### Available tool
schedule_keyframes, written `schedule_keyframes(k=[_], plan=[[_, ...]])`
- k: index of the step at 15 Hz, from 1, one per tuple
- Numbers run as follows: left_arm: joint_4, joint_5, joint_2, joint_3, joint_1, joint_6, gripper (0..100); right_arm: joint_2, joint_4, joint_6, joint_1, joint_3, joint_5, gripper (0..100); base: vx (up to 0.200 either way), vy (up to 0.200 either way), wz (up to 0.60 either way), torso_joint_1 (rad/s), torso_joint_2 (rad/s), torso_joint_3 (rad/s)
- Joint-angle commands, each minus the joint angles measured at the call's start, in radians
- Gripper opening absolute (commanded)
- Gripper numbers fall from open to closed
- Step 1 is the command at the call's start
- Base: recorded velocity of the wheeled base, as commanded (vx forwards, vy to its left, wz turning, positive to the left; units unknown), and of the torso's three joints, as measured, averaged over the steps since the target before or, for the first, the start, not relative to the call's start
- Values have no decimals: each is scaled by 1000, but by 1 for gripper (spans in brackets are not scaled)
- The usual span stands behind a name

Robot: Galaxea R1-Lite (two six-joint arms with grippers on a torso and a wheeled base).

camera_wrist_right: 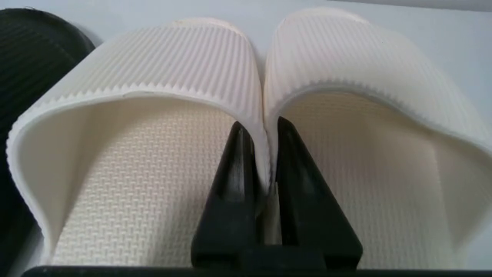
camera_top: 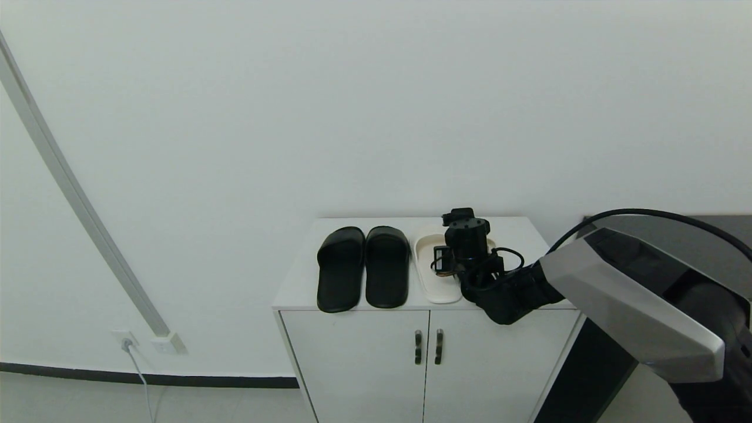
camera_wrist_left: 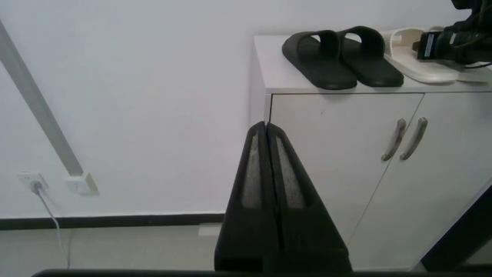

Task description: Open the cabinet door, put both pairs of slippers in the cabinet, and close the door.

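The black slippers are showing plain matte black all over. The cream slippers are showing an even off-white, their straps carrying fine parallel ribs and their footbeds carrying a small woven herringbone texture. The cabinet is showing plain white on top and doors, with its handles looking dark grey. The wall is looking plain white, with a black skirting strip running along its foot. The left gripper and right gripper are showing black.

Black slippers, white slippers atop closed cabinet
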Motion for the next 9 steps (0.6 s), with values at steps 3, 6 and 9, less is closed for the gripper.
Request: schedule_keyframes(k=[3, 6, 9], plan=[[0, 0, 1, 0, 1, -1, 0, -79, -2, 4, 1, 56, 0, 0, 0, 0, 0, 0, 0, 0], [0, 0, 1, 2, 1, -1, 0, -189, -37, 5, 7, 184, 3, 0, 0, 0, 0, 0, 0, 0], [0, 0, 1, 2, 1, -1, 0, -304, -98, 2, 22, 335, 43, 0, 0, 0, 0, 0, 0, 0]])
